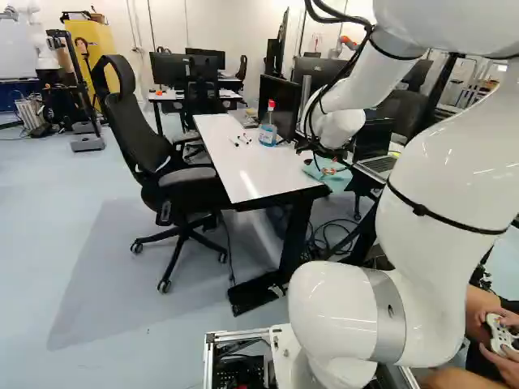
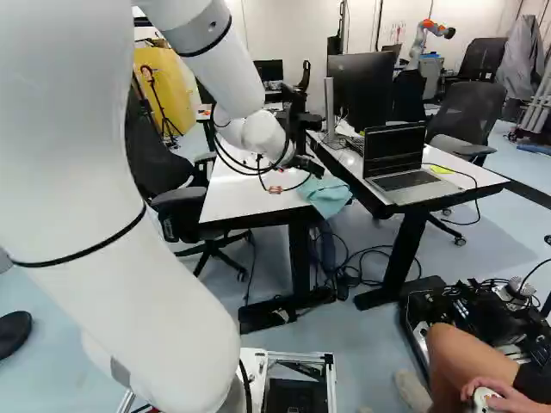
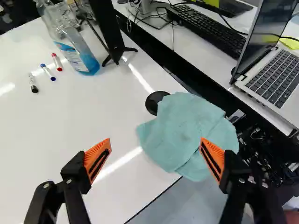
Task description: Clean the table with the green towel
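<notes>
At the near right corner of the table (image 3: pixel 56 126), we have the green towel (image 3: pixel 182 128) lying loosely bunched, partly on the white top and partly hanging past the edge. Our gripper (image 2: pixel 300 179) is above this end of the table, its fingers spread wide with nothing between them in their grasp. Seen from the wrist, one orange pad shows over the white top, the other in front of the towel. Touching the towel's far left side, we see a black disc (image 3: pixel 155 102). Farther along stand a bottle (image 3: pixel 77 53) of blue liquid and, just right of it, a monitor (image 1: pixel 278 105); three markers (image 3: pixel 48 72) lie left of the bottle. Right of our table, a second table (image 2: pixel 478 176) bears a laptop (image 2: pixel 405 168) and a keyboard (image 3: pixel 210 28). A chair (image 1: pixel 130 121) stands to the left.
</notes>
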{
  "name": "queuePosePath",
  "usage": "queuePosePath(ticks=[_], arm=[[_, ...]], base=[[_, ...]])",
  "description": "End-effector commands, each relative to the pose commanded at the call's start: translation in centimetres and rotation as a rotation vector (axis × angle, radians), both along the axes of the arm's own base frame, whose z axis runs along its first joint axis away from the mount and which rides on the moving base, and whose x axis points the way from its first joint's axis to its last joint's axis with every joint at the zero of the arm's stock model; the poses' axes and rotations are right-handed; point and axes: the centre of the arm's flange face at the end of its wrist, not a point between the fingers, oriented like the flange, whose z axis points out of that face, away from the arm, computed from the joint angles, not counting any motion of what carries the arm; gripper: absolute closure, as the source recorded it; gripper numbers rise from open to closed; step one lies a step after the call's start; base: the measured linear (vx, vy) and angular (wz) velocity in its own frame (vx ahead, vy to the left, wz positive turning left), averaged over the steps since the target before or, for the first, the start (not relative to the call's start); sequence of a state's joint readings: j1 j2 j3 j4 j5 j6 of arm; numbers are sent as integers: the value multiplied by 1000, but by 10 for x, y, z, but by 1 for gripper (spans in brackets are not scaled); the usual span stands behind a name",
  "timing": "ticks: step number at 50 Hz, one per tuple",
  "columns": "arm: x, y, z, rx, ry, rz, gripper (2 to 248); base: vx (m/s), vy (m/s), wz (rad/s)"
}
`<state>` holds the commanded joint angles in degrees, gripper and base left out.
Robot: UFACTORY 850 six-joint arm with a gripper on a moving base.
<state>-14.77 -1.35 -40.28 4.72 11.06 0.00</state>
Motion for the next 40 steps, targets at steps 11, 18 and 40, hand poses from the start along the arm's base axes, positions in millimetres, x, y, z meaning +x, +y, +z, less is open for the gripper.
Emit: queuePosePath(ticks=[11,18,40], arm=[[-24,25,-16,-29,-56,49,3],[-42,41,-26,-46,-94,83,3],[-94,79,-54,-83,-201,176,3]], base=[[0,0,0],[0,0,0],[0,0,0]])
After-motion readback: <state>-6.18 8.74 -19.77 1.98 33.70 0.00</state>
